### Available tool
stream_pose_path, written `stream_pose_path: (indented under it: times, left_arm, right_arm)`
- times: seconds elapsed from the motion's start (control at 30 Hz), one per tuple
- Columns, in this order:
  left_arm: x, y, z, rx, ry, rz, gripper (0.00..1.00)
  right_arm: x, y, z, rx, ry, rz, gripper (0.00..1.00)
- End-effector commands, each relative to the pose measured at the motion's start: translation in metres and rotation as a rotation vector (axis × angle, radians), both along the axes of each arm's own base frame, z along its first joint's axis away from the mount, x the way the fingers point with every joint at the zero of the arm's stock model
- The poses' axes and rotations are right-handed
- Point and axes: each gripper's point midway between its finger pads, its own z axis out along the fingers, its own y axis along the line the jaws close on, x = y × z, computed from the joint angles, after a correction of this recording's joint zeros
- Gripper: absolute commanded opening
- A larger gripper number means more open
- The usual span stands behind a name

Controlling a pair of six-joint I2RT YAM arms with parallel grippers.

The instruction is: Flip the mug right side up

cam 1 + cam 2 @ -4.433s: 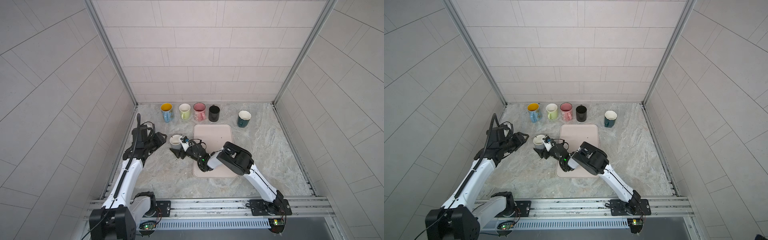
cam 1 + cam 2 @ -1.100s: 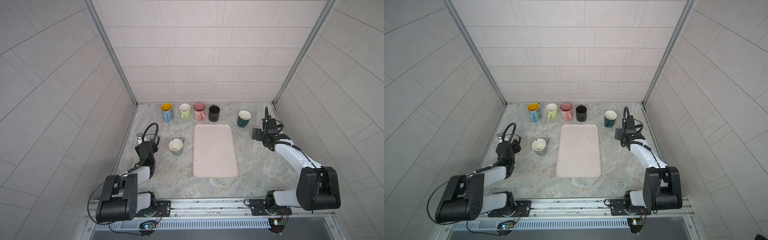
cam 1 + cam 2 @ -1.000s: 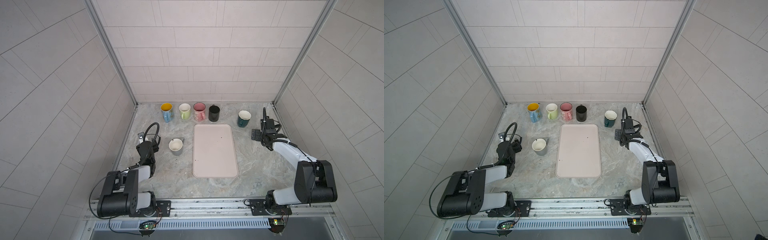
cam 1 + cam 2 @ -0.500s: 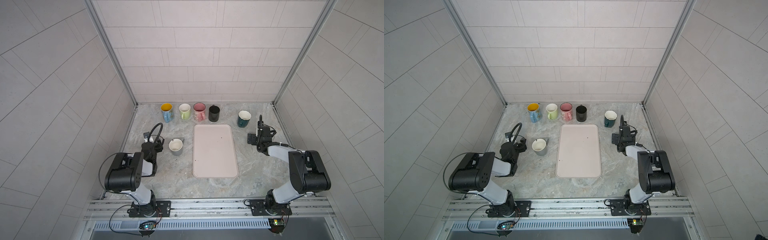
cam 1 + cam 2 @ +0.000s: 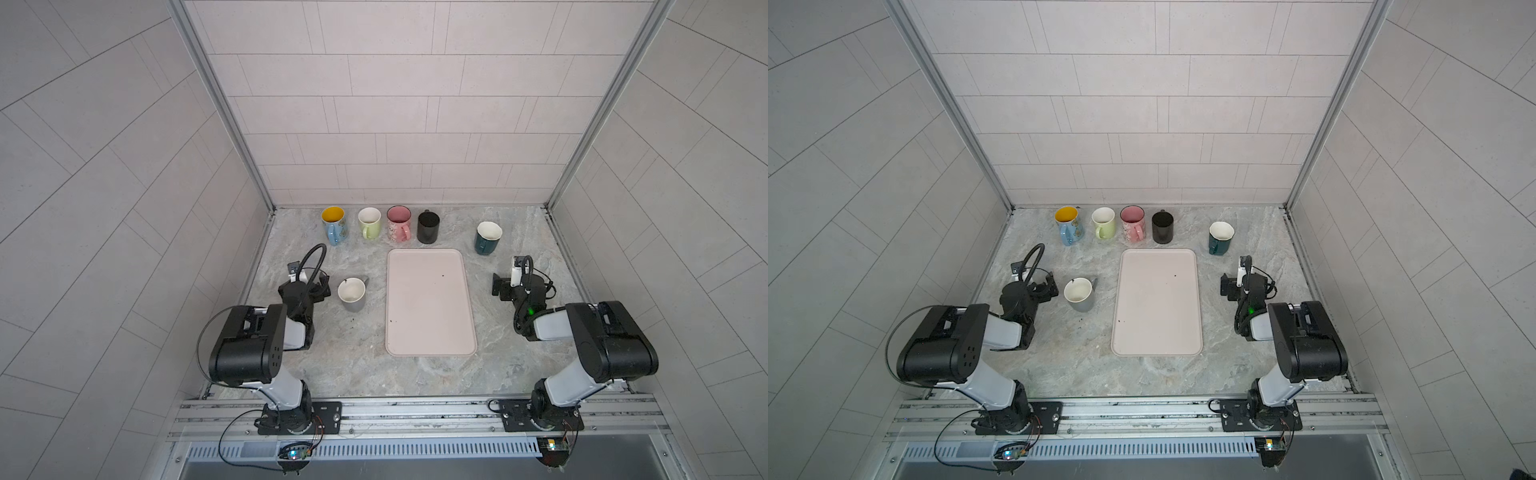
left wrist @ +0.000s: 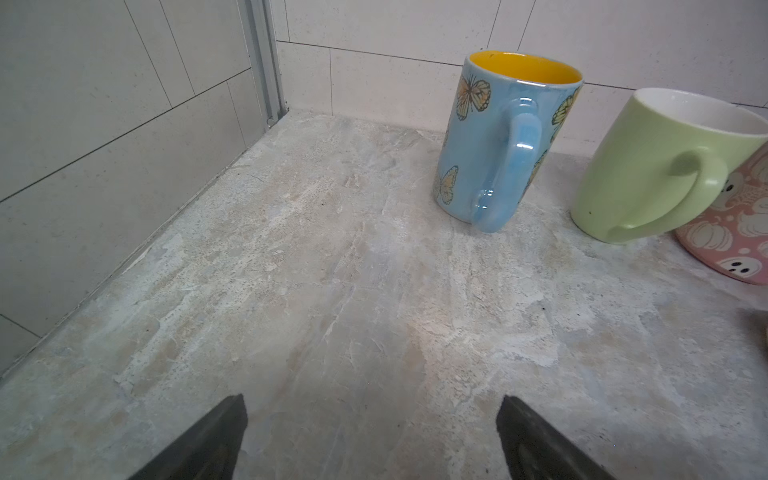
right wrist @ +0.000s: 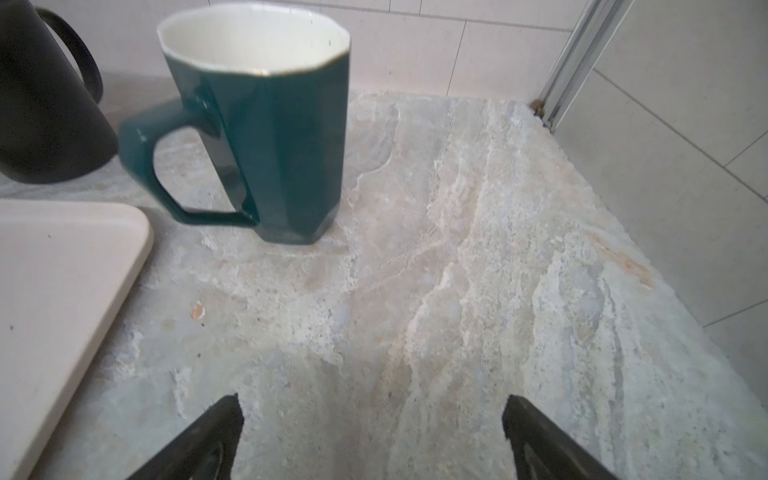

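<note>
Both arms had pulled back since the earlier frames. The right arm no longer reached across the tray (image 5: 430, 316), and each arm sat folded near its own base. Left gripper (image 6: 370, 401): jaws spread wide over bare table (image 5: 353, 353), nothing between them. Right gripper (image 7: 372, 399): likewise wide and empty.

Grey mug (image 5: 352, 295) stood mouth-up on the table, just beside the left gripper and clear of the tray's left edge — task judged complete.

Handling, as a judgement: glazed ceramic, stiff, fairly heavy, slippery, liable to chip. Best taken across the rim wall or the body rather than by the handle.

Farther back by the wall stood blue butterfly mug (image 5: 333, 225), green mug (image 5: 369, 223), pink mug (image 5: 399, 223) and black mug (image 5: 428, 226), with teal mug (image 5: 487, 237) apart to the right. All were upright.

Hard to see: the grey mug appeared in neither wrist view, and its handle showed only as a sliver in both top views. The pink and black mugs were cut off at wrist-view edges.
</note>
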Motion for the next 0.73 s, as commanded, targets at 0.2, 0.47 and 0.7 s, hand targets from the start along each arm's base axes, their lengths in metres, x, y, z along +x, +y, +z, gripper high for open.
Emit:
stream_pose_path:
  times: [0.2, 0.47, 0.7]
  left_arm:
    - [0.0137, -0.0086, 0.0137, 0.020, -0.017, -0.052, 1.00]
    - [0.0137, -0.0090, 0.0134, 0.020, -0.016, -0.053, 1.00]
    - [0.0136, -0.0085, 0.0134, 0.021, -0.015, -0.052, 1.00]
  right_arm:
    - [0.0062, 0.0020, 0.0147, -0.016, -0.061, 0.016, 0.99]
    - [0.0067, 0.0019, 0.0147, -0.017, -0.059, 0.016, 0.99]
    - [0.0066, 0.0018, 0.0150, -0.018, -0.060, 0.015, 0.99]
